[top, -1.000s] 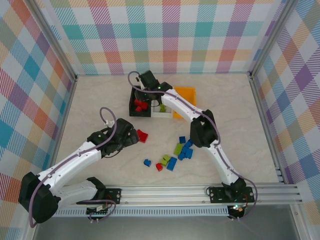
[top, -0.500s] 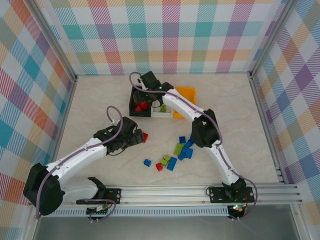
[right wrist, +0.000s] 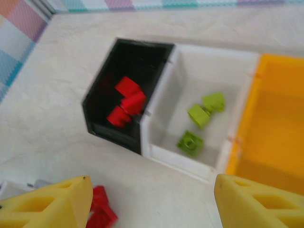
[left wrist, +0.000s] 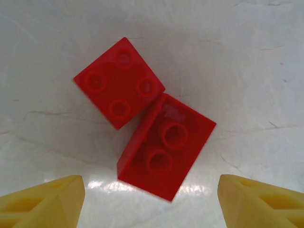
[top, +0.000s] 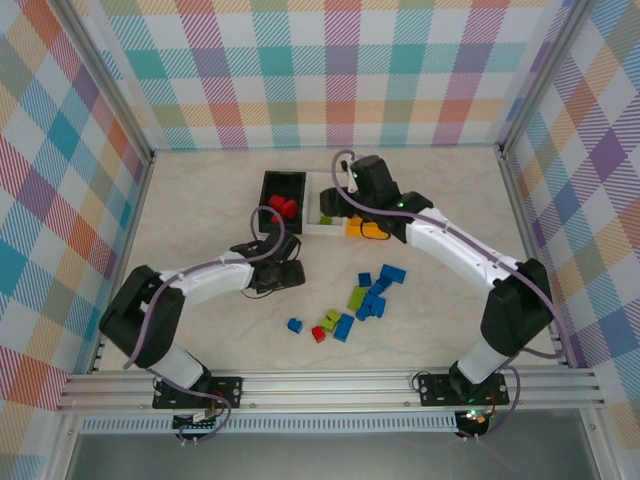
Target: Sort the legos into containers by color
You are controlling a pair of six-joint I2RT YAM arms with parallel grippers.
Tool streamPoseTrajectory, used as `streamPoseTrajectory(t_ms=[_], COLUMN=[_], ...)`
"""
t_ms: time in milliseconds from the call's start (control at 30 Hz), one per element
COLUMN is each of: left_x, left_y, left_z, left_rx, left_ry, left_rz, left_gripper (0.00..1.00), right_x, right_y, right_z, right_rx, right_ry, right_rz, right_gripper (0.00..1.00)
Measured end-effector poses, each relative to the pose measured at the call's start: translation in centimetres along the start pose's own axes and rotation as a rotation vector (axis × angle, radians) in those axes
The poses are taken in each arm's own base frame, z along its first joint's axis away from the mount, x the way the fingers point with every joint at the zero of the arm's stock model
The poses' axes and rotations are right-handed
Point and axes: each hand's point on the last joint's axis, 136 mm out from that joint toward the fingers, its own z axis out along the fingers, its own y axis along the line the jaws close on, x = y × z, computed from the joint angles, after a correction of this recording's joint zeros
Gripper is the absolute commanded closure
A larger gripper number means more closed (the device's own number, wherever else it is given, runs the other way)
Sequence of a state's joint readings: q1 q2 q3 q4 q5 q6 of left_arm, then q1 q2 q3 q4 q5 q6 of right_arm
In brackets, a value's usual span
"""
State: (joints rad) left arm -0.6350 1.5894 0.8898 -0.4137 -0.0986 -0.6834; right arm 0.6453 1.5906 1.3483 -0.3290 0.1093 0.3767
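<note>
Down on the pale worktop (left wrist: 237, 47), two small red plastic bricks (left wrist: 166, 145) touching each other, framed by the wide-open, empty left pincer (left wrist: 152, 199). Higher up, right pincer (right wrist: 152, 190) spread apart too, gripping nothing, above a black plastic bin (right wrist: 97, 102) with red bricks (right wrist: 126, 102), a white bin (right wrist: 190, 71) with lime-green bricks (right wrist: 199, 116) and an orange bin (right wrist: 275, 118).

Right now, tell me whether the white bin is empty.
Not empty. Three green bricks lie on the floor of the white bin.

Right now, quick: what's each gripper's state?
Left gripper: open, holding nothing, over two red legos.
Right gripper: open, holding nothing.
</note>
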Motion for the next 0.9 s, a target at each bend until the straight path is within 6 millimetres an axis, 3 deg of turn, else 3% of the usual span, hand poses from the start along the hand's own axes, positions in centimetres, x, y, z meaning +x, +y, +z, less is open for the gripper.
streamPoseTrajectory(t_ms=[133, 233, 433, 733, 900], left_x=[-0.1, -0.8, -1.2, -1.3, -1.3], left_y=[-0.4, -1.1, -0.5, -1.1, -1.2], left_z=[1.0, 1.4, 2.4, 2.5, 1.8], left_rx=[-0.056, -0.092, -0.169, -0.184, -0.178], left_ry=[-0.003, -0.027, -0.036, -0.056, -0.066], left_rz=[0.055, 0.086, 0.124, 0.175, 0.176], left_gripper=[0.32, 0.34, 0.42, 0.62, 0.64], right_x=[2.4, 3.0, 2.4, 2.1, 2.0], right_y=[-1.5, -2.0, -1.7, -2.1, -2.0], right_z=[-0.5, -1.0, -1.8, -1.7, -1.8], right_rx=[0.029, 0.034, 0.021, 0.027, 0.025], right_ry=[0.034, 0.037, 0.007, -0.008, -0.012], right_rz=[0.024, 0.037, 0.042, 0.046, 0.046], right_gripper=[0.31, 0.31, 0.31, 0.31, 0.31])
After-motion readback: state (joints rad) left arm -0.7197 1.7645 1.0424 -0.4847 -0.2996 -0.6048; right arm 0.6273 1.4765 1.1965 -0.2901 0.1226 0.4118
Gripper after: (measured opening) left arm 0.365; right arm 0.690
